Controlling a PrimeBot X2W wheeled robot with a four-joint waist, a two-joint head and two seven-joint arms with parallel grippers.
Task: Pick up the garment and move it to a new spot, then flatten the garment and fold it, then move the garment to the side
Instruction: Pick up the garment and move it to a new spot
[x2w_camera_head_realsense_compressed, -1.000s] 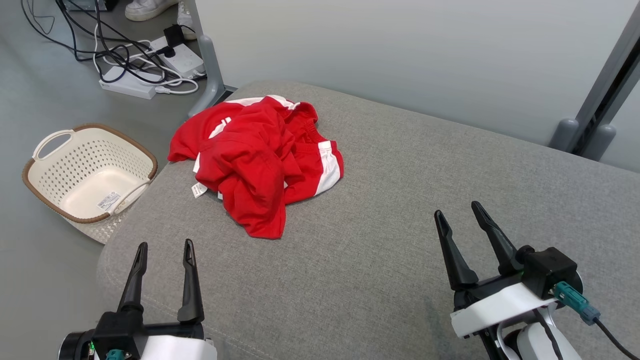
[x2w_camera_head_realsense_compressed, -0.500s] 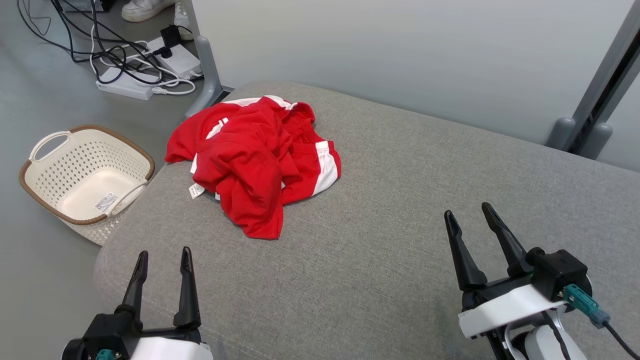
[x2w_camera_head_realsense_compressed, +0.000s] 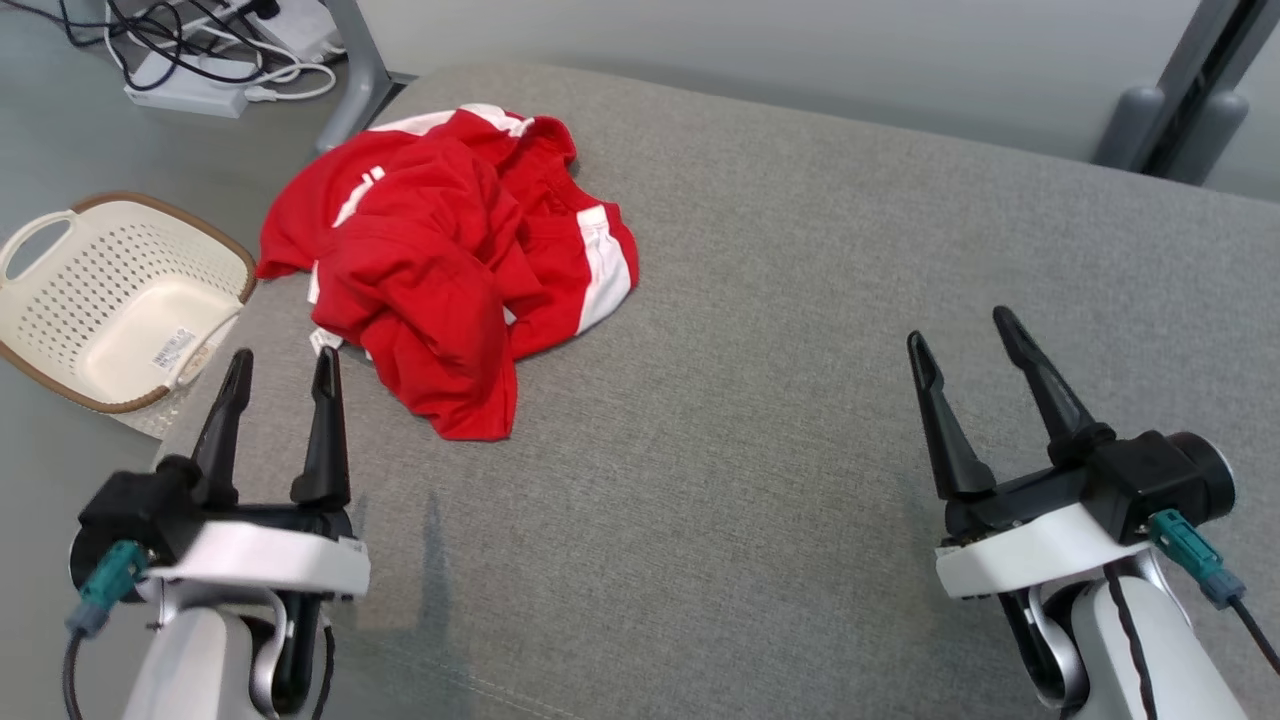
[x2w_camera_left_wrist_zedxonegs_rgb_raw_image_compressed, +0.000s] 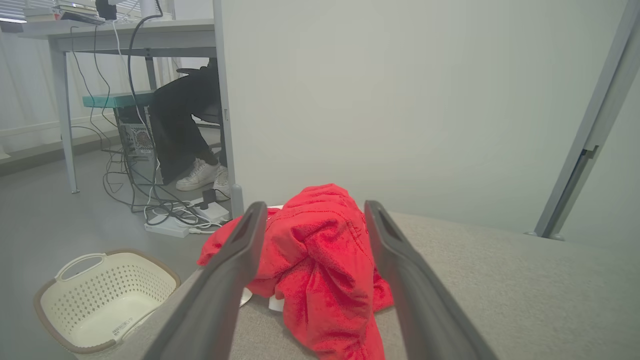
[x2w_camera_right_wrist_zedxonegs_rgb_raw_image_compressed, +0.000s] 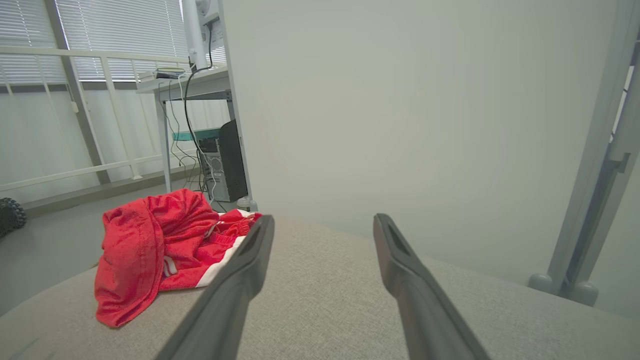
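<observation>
The red garment (x2w_camera_head_realsense_compressed: 440, 260), trimmed in white, lies crumpled on the far left part of the grey cushion (x2w_camera_head_realsense_compressed: 800, 350), with one fold reaching the cushion's left edge. The left end effector (x2w_camera_head_realsense_compressed: 283, 355) hovers just short of the heap's near-left hem, fingers spread and holding nothing. In the left wrist view the cloth shows between the two fingers, ahead of their tips. The right end effector (x2w_camera_head_realsense_compressed: 958, 327) is also released and empty, well apart from the garment over bare fabric to the right. Most of the cushion right of and nearer than the heap is open. Past the left edge (a rounded drop) a cream basket (x2w_camera_head_realsense_compressed: 100, 270) stands on the floor.
</observation>
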